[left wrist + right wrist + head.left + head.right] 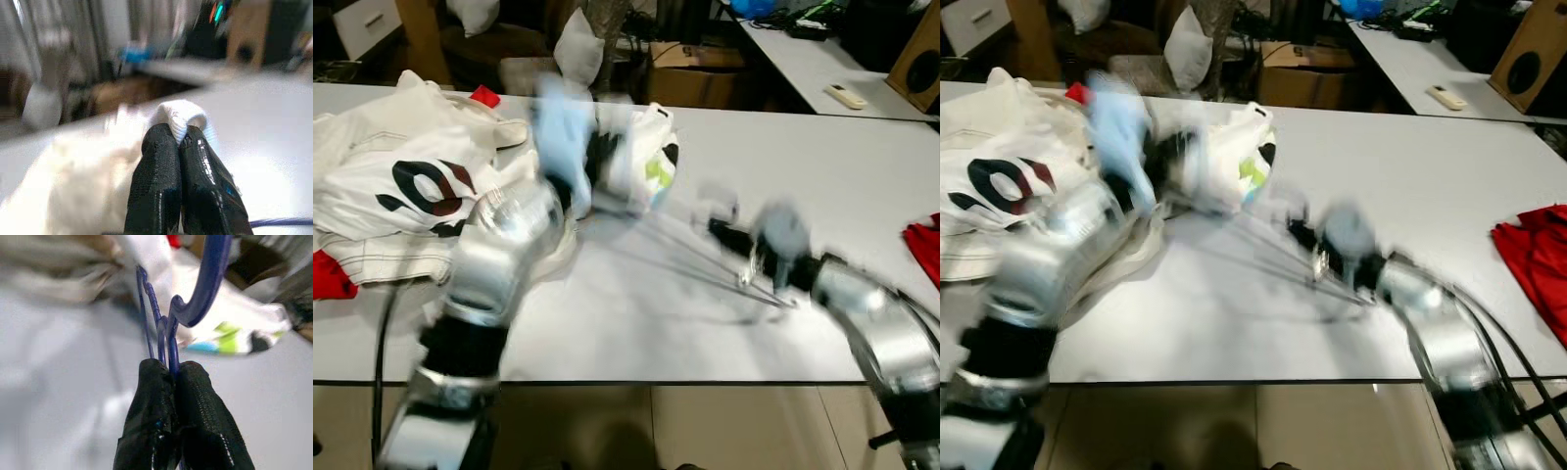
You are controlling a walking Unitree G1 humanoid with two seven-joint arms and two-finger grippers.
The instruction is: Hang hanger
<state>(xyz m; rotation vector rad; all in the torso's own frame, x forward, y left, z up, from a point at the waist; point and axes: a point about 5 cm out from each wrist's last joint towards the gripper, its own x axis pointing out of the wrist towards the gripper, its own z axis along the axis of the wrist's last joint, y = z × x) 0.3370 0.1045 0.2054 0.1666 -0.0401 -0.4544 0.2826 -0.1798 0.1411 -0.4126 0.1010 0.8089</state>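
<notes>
A blue wire hanger (208, 279) is pinched at its neck by my right gripper (171, 368), which is shut on it just above the white table (822, 166). In the blurred left eye view, this gripper (729, 235) sits mid-table with the hanger's thin wires (705, 266) trailing below it. My left gripper (181, 136) is shut on a fold of white garment (180, 113). That gripper (595, 159) is raised at the white garment with a green print (644, 166). The two grippers are a short way apart.
A heap of white clothes with a black print (401, 186) covers the table's left part. A red cloth (1538, 259) lies at the right edge and another red piece (328, 276) at the left. Beyond are a second table with a remote (847, 96) and a speaker (920, 64).
</notes>
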